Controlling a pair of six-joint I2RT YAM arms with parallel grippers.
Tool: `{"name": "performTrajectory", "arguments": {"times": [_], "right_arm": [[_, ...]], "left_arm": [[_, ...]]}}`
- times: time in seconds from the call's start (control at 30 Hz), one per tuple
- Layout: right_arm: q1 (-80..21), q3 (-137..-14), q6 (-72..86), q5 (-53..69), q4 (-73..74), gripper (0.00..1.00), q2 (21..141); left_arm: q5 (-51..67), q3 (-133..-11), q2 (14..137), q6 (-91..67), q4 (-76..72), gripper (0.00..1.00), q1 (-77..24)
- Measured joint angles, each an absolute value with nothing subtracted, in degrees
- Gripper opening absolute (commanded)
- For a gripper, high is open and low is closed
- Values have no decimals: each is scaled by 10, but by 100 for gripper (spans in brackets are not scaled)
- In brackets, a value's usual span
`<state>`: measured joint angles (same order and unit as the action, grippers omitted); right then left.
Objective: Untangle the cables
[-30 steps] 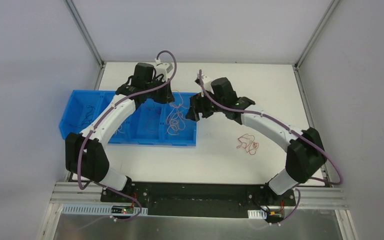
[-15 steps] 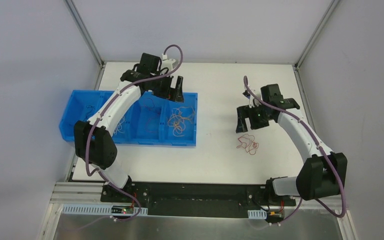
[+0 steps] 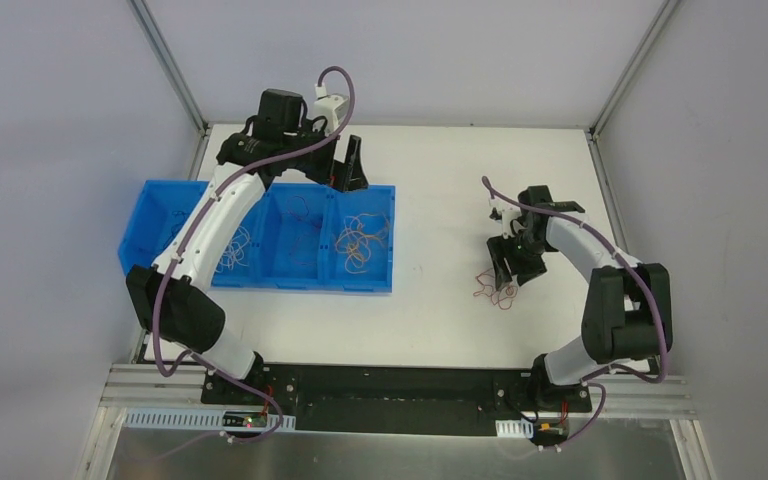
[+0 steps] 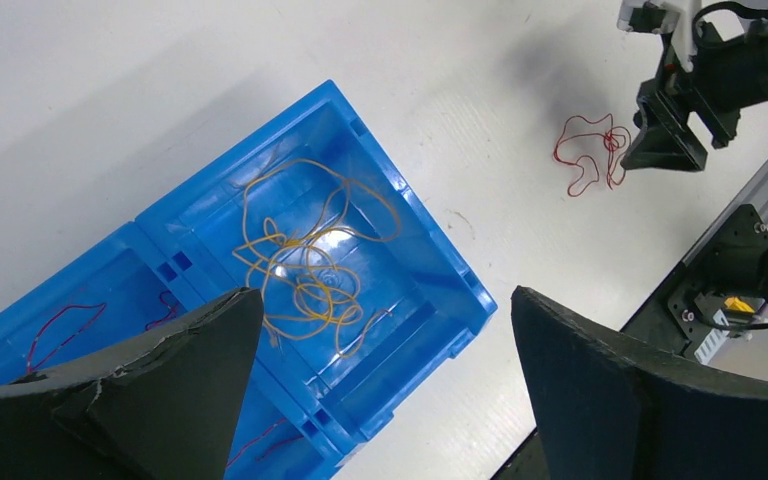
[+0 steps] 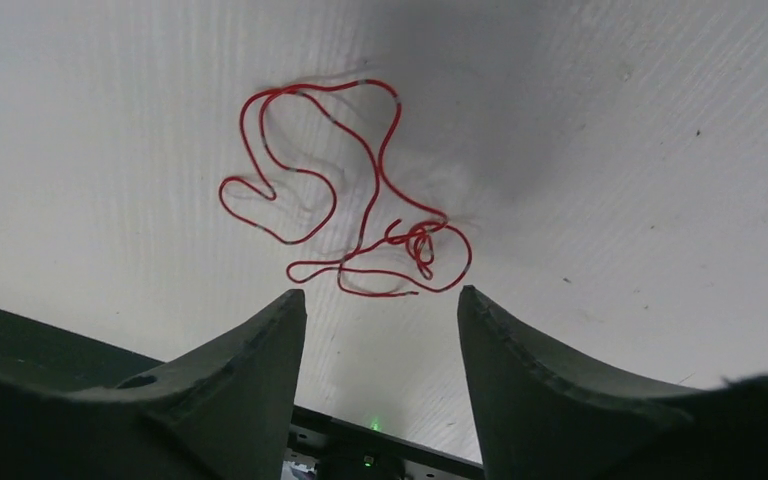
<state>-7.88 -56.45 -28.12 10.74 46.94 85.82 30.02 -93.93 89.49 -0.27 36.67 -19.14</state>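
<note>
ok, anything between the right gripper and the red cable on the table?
Nothing visible. The right gripper is open, facing the red cable, which lies alone on the table; only bare tabletop shows between them.

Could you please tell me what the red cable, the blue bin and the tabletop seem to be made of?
The red cable looks like thin plastic-coated wire: smooth, slightly shiny, holding loose curls. The blue bin looks like moulded hard plastic, with glare on its floor. The tabletop is white and matte with fine parallel lines, perhaps laminate or plastic sheet; I cannot tell which.
</note>
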Motion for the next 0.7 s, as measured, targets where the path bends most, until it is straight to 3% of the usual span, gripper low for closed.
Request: {"name": "performTrajectory", "arguments": {"times": [0.4,0.7], "right_arm": [[-51,-589,-301,142,430,34,912],[-41,-598,-303,157,416,28,917]], "left_arm": [[301,-917,851,18,368,99,-191],[301,-910,847,22,368,99,-191]]}}
